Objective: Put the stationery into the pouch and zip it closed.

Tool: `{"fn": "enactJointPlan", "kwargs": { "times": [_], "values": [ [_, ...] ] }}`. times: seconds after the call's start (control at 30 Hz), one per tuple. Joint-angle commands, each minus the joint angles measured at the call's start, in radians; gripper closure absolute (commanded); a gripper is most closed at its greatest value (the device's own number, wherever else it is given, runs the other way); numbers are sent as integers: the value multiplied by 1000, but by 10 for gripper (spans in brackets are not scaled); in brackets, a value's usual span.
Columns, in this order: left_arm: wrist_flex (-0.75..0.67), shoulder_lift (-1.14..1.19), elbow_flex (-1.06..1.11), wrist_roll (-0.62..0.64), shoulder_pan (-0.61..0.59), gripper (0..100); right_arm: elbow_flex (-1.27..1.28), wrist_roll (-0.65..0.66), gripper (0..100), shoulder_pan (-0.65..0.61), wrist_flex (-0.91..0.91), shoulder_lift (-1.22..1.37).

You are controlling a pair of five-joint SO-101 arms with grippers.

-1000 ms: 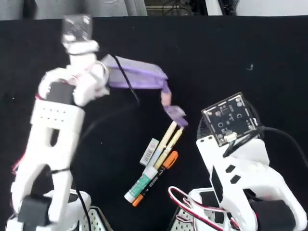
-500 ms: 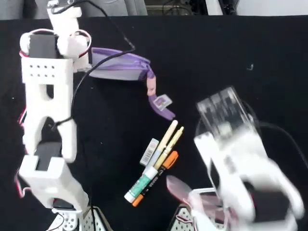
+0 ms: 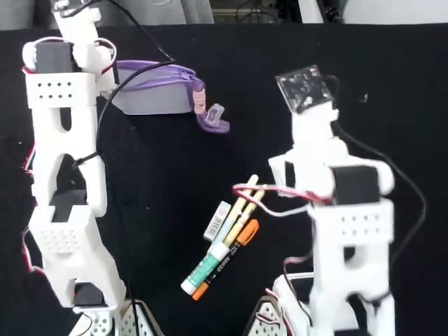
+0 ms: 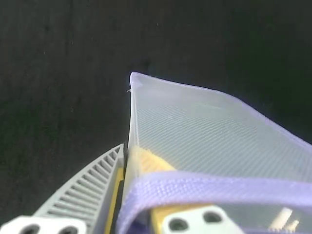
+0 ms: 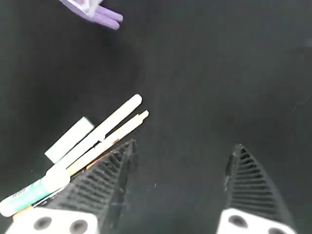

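Observation:
My left gripper (image 4: 127,158) is shut on the edge of the pouch (image 4: 204,131), a clear mesh pouch with purple trim. It holds the pouch (image 3: 150,87) off the table at the back left, with the purple zipper tab (image 3: 212,117) dangling. The stationery (image 3: 227,238) lies in a bundle at the front centre: two cream pens (image 3: 248,199), an orange marker (image 3: 243,234), a green-and-white marker (image 3: 205,270) and an eraser (image 3: 217,220). My right gripper (image 5: 180,156) hangs open just right of the cream pens (image 5: 100,134), with nothing between its fingers (image 5: 112,168).
Black cloth covers the table (image 3: 392,84). The right arm (image 3: 336,189) stands tall at the right with red cables looping over the pen tips. The left arm's column (image 3: 63,140) and its cable run along the left side.
The left arm drew the pouch back to the left. The right arm came down from its folded pose and swung forward over the table beside the pens.

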Motion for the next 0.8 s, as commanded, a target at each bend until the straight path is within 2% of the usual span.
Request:
{"fn": "enactJointPlan", "kwargs": {
  "times": [0.0,0.1,0.23,0.53,0.7,0.77],
  "values": [
    [-52,97,7,25,-21,972,18,-48,709,-9,-58,81],
    [-74,138,7,58,-25,972,36,-72,709,-11,-97,166],
    [-83,176,7,34,-25,972,42,-130,709,-17,-147,294],
    [-91,293,5,35,-24,971,35,-264,714,-161,-284,572],
    [-117,316,5,35,-27,971,41,-353,816,-163,-356,628],
    [-117,316,7,38,-27,971,42,-387,826,-166,-371,644]
  ]
}}
